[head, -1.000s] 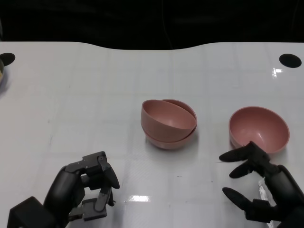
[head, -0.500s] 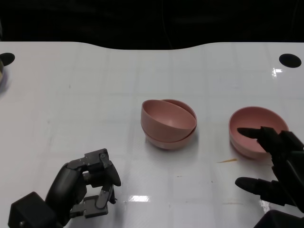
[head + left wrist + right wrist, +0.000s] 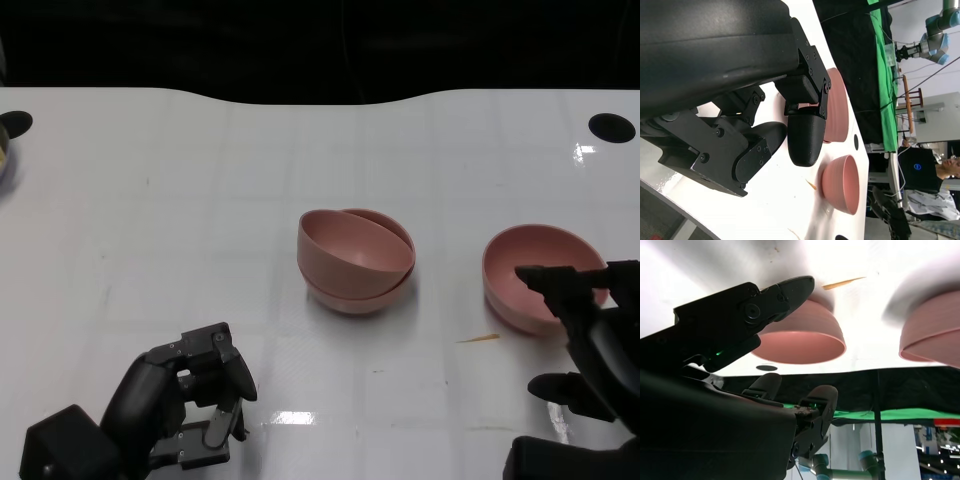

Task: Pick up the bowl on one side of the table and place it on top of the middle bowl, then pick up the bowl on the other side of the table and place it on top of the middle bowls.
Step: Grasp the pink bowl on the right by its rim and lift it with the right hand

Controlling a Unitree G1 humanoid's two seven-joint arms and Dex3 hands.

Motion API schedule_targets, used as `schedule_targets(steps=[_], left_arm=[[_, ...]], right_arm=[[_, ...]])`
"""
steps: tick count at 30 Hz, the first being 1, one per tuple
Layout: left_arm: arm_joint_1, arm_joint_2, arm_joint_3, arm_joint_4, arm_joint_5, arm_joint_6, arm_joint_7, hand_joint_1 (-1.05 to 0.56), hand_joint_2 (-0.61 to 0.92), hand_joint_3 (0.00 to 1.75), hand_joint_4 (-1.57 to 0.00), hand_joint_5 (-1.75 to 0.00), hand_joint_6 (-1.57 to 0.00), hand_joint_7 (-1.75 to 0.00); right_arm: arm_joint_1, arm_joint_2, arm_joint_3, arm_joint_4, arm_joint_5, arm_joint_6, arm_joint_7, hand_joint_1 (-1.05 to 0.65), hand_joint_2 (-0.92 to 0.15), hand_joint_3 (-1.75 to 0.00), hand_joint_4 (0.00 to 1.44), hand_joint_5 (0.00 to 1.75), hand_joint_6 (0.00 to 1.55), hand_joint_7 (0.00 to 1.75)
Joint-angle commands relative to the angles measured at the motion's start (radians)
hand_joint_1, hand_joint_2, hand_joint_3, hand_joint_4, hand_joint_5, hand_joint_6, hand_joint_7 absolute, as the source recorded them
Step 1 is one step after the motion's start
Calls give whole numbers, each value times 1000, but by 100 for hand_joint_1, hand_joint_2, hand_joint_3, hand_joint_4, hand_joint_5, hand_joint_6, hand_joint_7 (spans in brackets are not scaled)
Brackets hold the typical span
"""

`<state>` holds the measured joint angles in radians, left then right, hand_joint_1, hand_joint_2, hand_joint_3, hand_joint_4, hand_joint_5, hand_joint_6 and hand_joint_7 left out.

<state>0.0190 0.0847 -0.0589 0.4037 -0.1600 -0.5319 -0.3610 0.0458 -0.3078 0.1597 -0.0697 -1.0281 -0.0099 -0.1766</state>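
1. White counter (image 3: pixel 200 200) carries a pink side bowl (image 3: pixel 545 275) at its right, well apart from the two stacked bowls (image 3: pixel 355 260) in the middle.
2. Right hand (image 3: pixel 590 345) spreads wide around the side bowl's near rim, gripping nothing.
3. Left hand (image 3: pixel 185 390) lies curled in, empty, near the counter's front edge.

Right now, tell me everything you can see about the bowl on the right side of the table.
The right bowl is a plain pink bowl, smooth and matte, likely plastic, sitting upright and empty on the white table, apart from the stacked middle bowls. The right robot hand is at its near side, with one finger reaching over the rim; I cannot tell whether it touches. A thin orange sliver lies beside it.
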Motion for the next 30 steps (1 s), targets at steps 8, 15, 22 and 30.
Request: schedule_targets(steps=[8,15,22,30], left_arm=[[2,-1,15,-5,22,-21,2,-8,52,124,-84,-175,-76,-156],[1,-4,18,1,31,-34,2,-8,52,123,-84,-175,-76,-157],[-1,-4,21,10,47,-52,1,-8,51,123,-83,-175,-76,-156],[1,-6,22,3,45,-42,1,-8,52,122,-83,-175,-76,-155]], right_arm=[[-143,-33,86,199,-32,96,-3,-39,-76,-1,41,24,46,3],[-282,-27,145,442,-2,80,-99,-31,-83,-2,48,18,51,3],[-403,-28,202,666,35,-17,-304,-10,-87,0,105,76,120,13],[-460,-38,241,780,71,-100,-456,-10,-91,-2,89,174,66,174]])
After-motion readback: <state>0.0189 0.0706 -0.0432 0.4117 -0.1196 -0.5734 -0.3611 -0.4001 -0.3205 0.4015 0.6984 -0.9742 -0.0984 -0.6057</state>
